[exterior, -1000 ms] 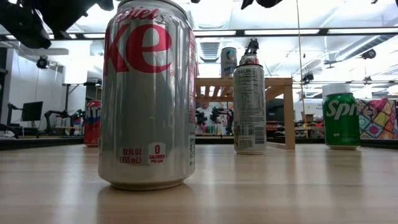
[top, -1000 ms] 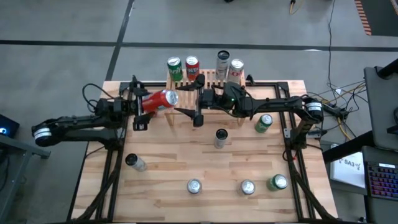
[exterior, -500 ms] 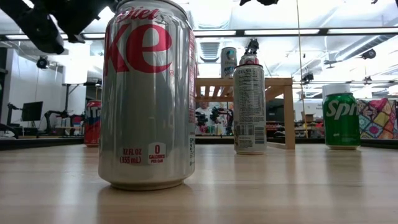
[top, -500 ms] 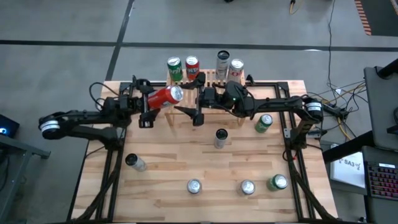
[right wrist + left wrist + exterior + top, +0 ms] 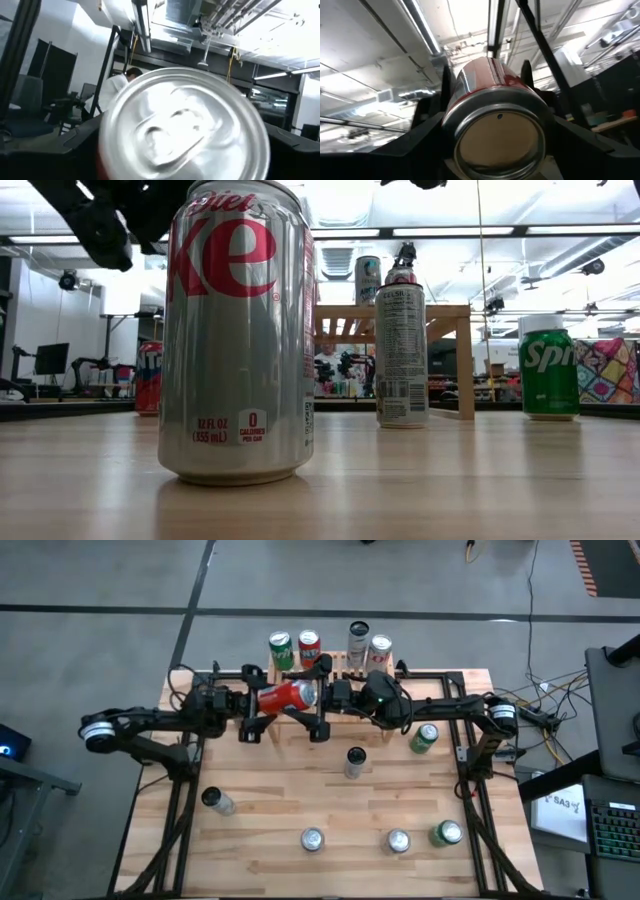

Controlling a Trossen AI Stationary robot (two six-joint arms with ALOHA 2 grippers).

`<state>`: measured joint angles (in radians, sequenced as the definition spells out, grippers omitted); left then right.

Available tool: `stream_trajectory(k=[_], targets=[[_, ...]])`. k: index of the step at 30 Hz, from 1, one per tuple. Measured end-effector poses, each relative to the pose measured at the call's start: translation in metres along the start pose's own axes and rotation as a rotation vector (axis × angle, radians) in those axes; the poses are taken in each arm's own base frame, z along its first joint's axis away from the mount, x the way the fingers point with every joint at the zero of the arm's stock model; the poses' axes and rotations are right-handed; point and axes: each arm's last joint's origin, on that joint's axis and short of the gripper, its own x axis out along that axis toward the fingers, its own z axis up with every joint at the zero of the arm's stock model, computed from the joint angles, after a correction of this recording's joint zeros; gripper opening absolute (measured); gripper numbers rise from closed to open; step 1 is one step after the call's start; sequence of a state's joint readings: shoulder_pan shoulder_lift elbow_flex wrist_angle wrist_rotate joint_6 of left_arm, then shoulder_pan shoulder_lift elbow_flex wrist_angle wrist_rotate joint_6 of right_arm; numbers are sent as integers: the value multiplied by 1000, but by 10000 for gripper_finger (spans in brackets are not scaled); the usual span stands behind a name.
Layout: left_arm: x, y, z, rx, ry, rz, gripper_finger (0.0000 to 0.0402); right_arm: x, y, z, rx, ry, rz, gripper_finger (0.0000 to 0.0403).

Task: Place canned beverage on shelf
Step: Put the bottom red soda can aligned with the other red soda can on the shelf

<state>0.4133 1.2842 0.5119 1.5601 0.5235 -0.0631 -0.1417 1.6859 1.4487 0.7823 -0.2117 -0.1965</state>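
Up near the back of the bench [image 5: 250, 795], just in front of the shelf [image 5: 340, 664], I've got the red can [image 5: 288, 695] hanging in the air between both arms. The left gripper [image 5: 262, 702] has its jaws clamped around the can's body. The right gripper [image 5: 318, 700] sits right at the can's top end with jaws spread wide, gripping nothing as far as I can tell. Looks like a handoff to me: next the right jaws need to close on it before the left lets go. The can lies on its side, long axis running left-right, pull-tab end facing the right arm, base toward the left.
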Motion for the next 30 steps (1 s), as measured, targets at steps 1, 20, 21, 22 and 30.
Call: stream_trajectory(k=[1, 20, 21, 22, 30], targets=[[1, 1, -2, -11, 1, -8, 288, 0, 0, 0, -4, -1, 2, 339], [1, 6, 5, -156, 44, -127, 375, 1, -4, 6, 81, 143, 0, 277], [0, 8, 8, -161, 51, -132, 369, 3, -5, 10, 87, 173, -9, 277], [-2, 10, 12, -163, 60, -137, 363, 4, -7, 14, 89, 211, -18, 277], [-20, 30, 36, -157, 175, -43, 341, 5, -21, 38, 90, 615, -163, 277]])
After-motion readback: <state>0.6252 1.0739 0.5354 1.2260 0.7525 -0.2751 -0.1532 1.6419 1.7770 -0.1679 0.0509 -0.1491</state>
